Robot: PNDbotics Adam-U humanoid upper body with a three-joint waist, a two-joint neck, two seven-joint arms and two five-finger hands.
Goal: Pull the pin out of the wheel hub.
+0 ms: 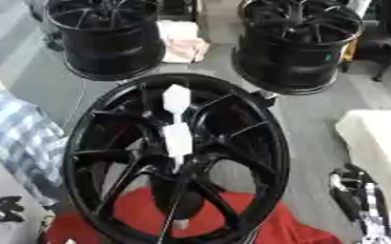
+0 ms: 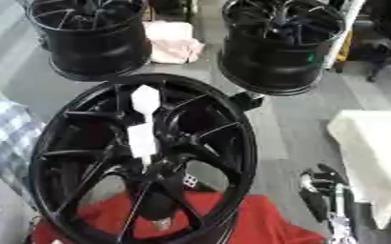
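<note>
One white tag lying on the big black wheel hub (image 1: 257, 157), two more black hubs (image 1: 107, 35) behind, right hand (image 2: 324, 190) at lower right, partly cut off, finger state unclear, left hand (image 1: 0, 209) hard to make out

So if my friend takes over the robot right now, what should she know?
Left hand: low at the left edge, holding nothing; I cannot tell if its fingers are open.
Right hand: low on the right, away from the wheel, holding nothing; fingers unclear too.
The big black wheel stands in front, its lower part against a red cloth.
The white tag lies flat on the wheel, from its middle towards the top.
Done: nothing yet.
Left: reach in, grab the pin and pull it out.
</note>
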